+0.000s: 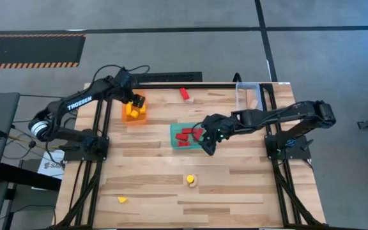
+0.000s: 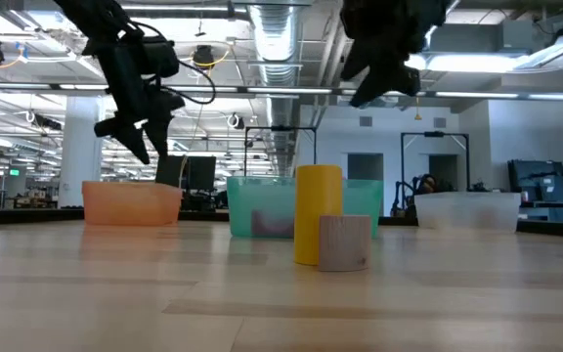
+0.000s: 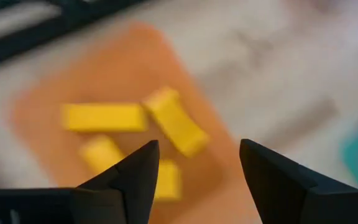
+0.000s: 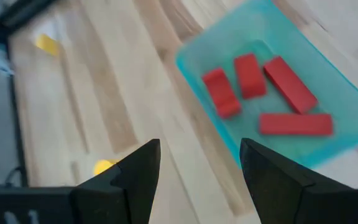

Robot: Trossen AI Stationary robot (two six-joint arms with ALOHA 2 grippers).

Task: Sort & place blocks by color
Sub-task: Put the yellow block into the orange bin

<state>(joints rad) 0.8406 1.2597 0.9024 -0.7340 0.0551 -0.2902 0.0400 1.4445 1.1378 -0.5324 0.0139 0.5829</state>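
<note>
My left gripper (image 1: 135,102) hangs open and empty above the orange tray (image 1: 125,117); its wrist view shows several yellow blocks (image 3: 104,117) lying in that tray under my left gripper (image 3: 197,148). My right gripper (image 1: 208,139) is open and empty, raised over the near right corner of the teal tray (image 1: 175,144). Several red blocks (image 4: 250,76) lie flat in that tray, seen beyond my right gripper (image 4: 199,148). A red block (image 1: 184,93) lies near the far edge. A yellow cylinder (image 2: 318,213) stands upright beside a pale wood block (image 2: 344,242). A yellow wedge (image 1: 122,199) lies near the near left corner.
A clear tray (image 1: 246,96) holding pale wood blocks sits at the far right corner. The black frame rails (image 1: 98,160) run along the table's left, right and far sides. Bare wood lies between the teal tray and the near edge, around the cylinder.
</note>
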